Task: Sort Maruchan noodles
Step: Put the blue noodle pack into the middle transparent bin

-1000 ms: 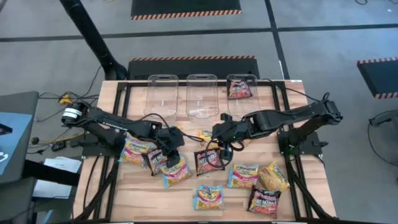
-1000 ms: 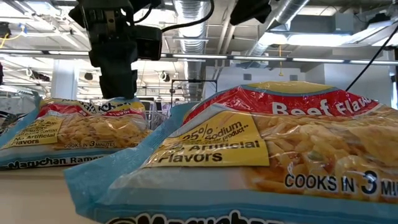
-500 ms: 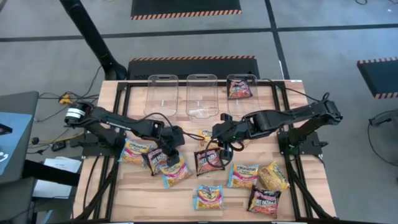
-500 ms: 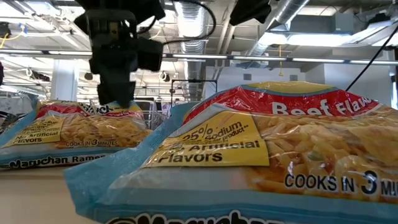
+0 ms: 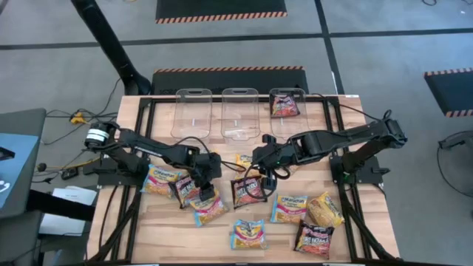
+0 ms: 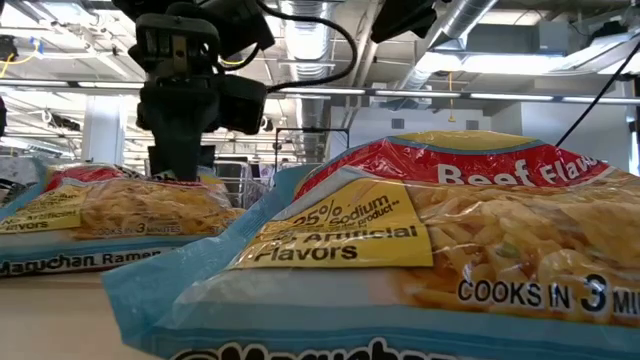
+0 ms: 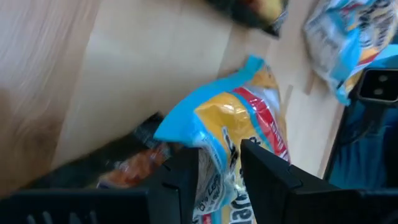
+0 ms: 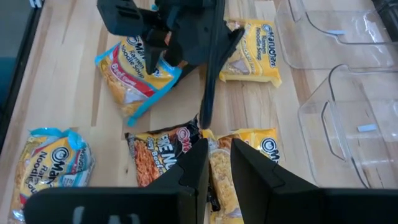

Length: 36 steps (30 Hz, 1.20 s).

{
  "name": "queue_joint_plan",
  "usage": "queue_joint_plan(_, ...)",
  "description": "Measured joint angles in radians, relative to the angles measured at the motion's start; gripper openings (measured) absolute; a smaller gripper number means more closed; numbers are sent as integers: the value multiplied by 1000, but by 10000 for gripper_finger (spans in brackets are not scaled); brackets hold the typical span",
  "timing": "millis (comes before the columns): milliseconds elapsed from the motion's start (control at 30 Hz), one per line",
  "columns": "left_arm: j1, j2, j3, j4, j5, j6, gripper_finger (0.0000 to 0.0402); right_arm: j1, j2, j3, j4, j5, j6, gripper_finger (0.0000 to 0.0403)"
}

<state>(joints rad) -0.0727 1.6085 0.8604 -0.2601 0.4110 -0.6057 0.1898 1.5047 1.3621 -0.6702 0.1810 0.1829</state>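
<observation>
Our left claw (image 7: 219,163) reaches for the blue packet (image 7: 239,118) by its crinkly edge; light, slippery, floppy. Our right claw (image 8: 216,163) hangs empty over the counter (image 8: 68,93).

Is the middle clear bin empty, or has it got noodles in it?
Empty: from above, the middle bin shows only clear plastic, while the right bin holds one red-black packet.
</observation>
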Motion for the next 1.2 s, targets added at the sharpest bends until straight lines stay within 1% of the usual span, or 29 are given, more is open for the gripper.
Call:
queue_joint_plan(67, 0, 0, 0, 2, 2, 9, 103, 0, 0, 0, 1, 0, 0, 94)
queue_joint_plan(167, -1, 0, 0, 23, 12, 15, 86, 0, 0, 0, -1, 0, 0, 94)
queue_joint_plan(233, -2, 0, 0, 33, 11, 18, 66, 0, 0, 0, -2, 0, 0, 94)
queue_joint_plan(367, -2, 0, 0, 54, 12, 26, 14, 0, 0, 0, -2, 0, 0, 94)
queue_joint_plan(400, -2, -1, 0, 53, 12, 30, 8, 0, 0, 0, -2, 0, 0, 93)
queue_joint_plan(533, -3, -1, 0, 62, -3, 44, 1, -2, 0, 0, -2, 1, 0, 93)
queue_joint_plan(800, -3, -7, 0, 172, 30, 42, 0, -2, 0, 0, -2, 1, 1, 93)
queue_joint_plan(1000, 2, -7, 0, 173, 30, 44, 0, -2, 0, 0, -2, 1, 1, 93)
queue_joint_plan(1200, 40, -39, 0, 154, 49, 65, 0, -2, 1, 0, -4, -3, -26, 93)
